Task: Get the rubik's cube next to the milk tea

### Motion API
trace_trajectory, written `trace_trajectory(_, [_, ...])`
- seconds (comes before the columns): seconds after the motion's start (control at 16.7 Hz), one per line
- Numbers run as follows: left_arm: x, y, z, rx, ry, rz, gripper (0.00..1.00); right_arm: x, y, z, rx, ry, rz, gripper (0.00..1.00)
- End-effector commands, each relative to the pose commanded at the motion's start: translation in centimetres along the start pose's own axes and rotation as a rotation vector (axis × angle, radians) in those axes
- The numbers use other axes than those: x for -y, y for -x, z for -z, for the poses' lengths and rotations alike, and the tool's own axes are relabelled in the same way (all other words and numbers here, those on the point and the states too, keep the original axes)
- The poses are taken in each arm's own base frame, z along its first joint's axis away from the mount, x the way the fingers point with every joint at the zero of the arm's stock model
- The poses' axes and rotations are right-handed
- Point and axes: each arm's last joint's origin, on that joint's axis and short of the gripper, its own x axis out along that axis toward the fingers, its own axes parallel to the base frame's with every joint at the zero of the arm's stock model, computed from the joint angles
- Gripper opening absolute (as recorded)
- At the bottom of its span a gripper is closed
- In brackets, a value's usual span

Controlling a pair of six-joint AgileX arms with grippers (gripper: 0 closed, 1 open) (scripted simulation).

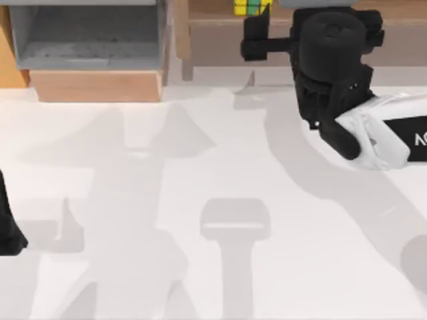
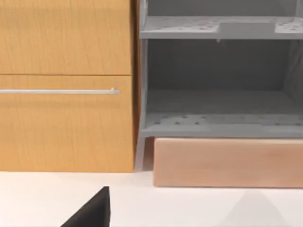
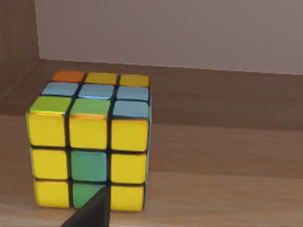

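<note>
The rubik's cube (image 3: pixel 90 142) sits on the wooden shelf (image 3: pixel 213 156), close to its side wall. The right gripper (image 1: pixel 257 37) hovers just short of the cube, facing it — the nearer arm by far. Whether its jaws are open, I cannot tell.

White table (image 1: pixel 200 173) — wooden shelf (image 3: pixel 227 156) at rear carries rubik's cube (image 3: pixel 90 142).

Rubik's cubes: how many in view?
1. The rubik's cube sits on the wooden shelf at the table's far edge, with the right hand beside it. More may be hidden behind the arm.
</note>
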Motion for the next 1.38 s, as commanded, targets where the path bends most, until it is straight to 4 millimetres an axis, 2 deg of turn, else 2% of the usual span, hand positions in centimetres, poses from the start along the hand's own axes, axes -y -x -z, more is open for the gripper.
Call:
trace_trajectory(0.24, [0.0,0.0,0.0,0.000,0.000,0.000,1.00,-4.6,-1.9,2.9,0.040,-0.034,0.003,1.00])
trace_trajectory(0.42, [0.0,0.0,0.0,0.000,0.000,0.000,1.00,-6.1,-2.3,3.7,0.063,-0.061,0.005,1.00])
trace_trajectory(0.9, [0.0,0.0,0.0,0.000,0.000,0.000,1.00,-5.7,-2.9,3.8,0.063,-0.061,0.005,1.00])
trace_trajectory(1.14, [0.0,0.0,0.0,0.000,0.000,0.000,1.00,-5.0,-4.4,3.4,0.069,-0.064,0.005,1.00])
trace_trajectory(1.38, [0.0,0.0,0.0,0.000,0.000,0.000,1.00,-5.6,-7.1,2.6,0.078,-0.070,0.006,1.00])
